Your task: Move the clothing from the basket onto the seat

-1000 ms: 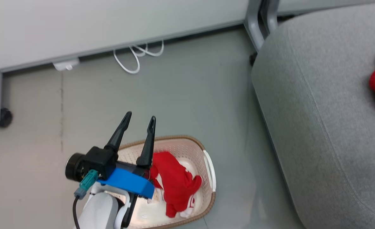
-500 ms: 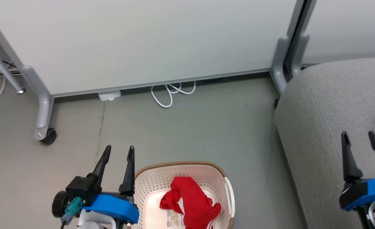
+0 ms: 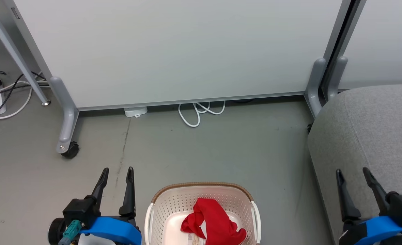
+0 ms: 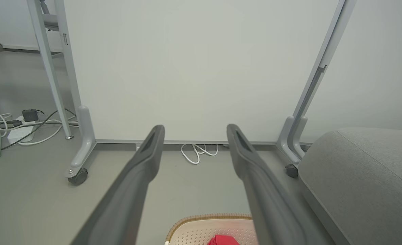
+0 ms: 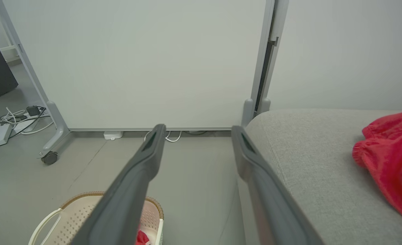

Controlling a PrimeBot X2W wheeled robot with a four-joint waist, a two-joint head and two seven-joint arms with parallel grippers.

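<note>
While both grippers hang with their fingers spread apart and nothing between them, the job looks only part done. The left gripper (image 3: 118,171) sits just left of the basket (image 3: 201,185), over bare floor (image 3: 204,149), and the right gripper (image 3: 352,171) sits over the near edge of the seat (image 3: 374,129). A crumpled piece of clothing (image 3: 214,221) lies in the bottom of the basket, while another red garment (image 5: 391,160) already rests on the seat.

The first risk is aim. Neither gripper is above the heap, so a straight descent from here would meet the floor or the seat, and a slightly short correction could land a finger on the woven-look rim. The basket looks light, so such a knock could slide or tip it.

The second risk is the grasp. Soft fabric pinched by a single fold may slip free over the strip of floor between basket and seat, or a trailing end may snag the white handle (image 3: 256,217) and drag the basket along.

The head view cuts off the basket's near half, so more fabric may lie there unseen.

A drop too close to the seat's rounded edge could also slide off.
</note>
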